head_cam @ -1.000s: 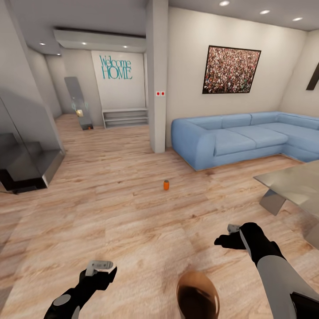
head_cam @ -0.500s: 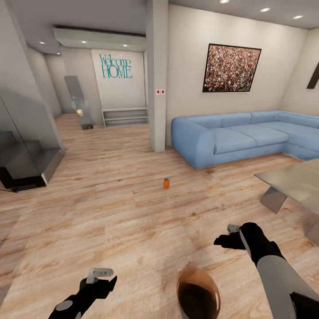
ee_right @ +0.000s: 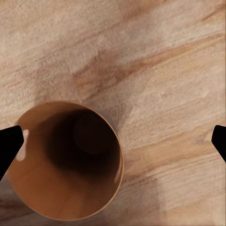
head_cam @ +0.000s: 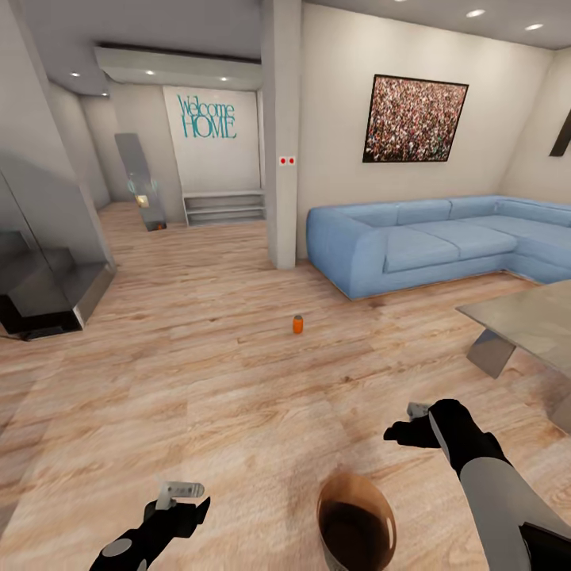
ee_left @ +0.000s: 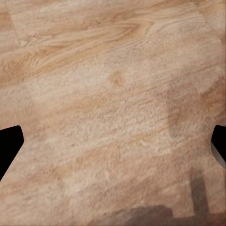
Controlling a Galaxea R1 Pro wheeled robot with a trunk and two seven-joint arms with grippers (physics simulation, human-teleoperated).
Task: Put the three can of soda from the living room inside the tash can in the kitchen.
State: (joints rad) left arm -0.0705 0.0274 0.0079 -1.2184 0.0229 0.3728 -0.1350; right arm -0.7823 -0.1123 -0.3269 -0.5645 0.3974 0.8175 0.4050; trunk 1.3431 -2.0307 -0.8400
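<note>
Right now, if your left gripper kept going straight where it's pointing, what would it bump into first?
Most likely the wood floor. The left gripper points down with its fingers spread apart, and its wrist view shows bare planks between them. How far down that is, I can't tell.

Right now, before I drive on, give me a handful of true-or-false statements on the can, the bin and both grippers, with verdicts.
1. An orange can of soda stands upright on the wood floor, apart from the blue sofa. True.
2. The tash can already has a can inside it. False: in the right wrist view its brown inside looks empty.
3. The left gripper holds a can. False: in the left wrist view its fingers are spread over bare floor.
4. The right gripper is open and holds nothing. True.
5. The orange can lies on the grey table. False: it is on the floor, left of the table.
</note>
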